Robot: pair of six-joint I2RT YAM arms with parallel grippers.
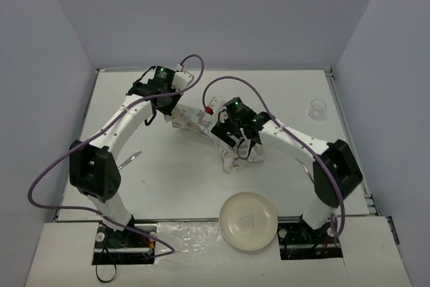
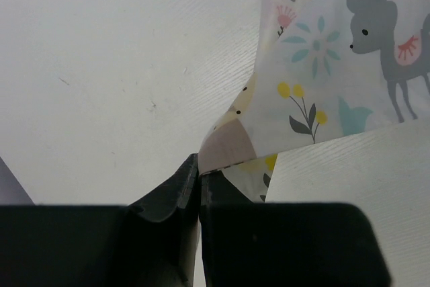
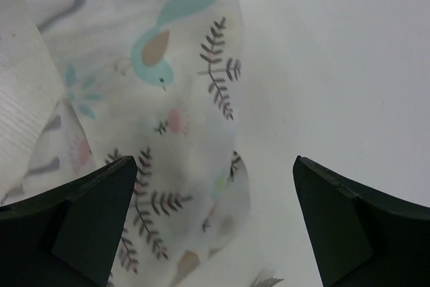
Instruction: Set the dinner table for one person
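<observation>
Across mid desk (image 1: 282, 92), the printed placemat (image 1: 228, 159) lies bunched, not yet spread.
Left tool (image 2: 199, 173) is clamped on its corner; right tool (image 3: 211, 169) gapes above it. Plate (image 1: 248, 221), glass (image 1: 318, 108) and a utensil (image 1: 129, 160) sit apart, unplaced.

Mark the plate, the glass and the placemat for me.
plate (image 1: 248, 230), top view, bare inner surface.
glass (image 1: 318, 109), top view, middle of its body.
placemat (image 2: 336, 78), left wrist view, printed cloth below the teal flower.
</observation>
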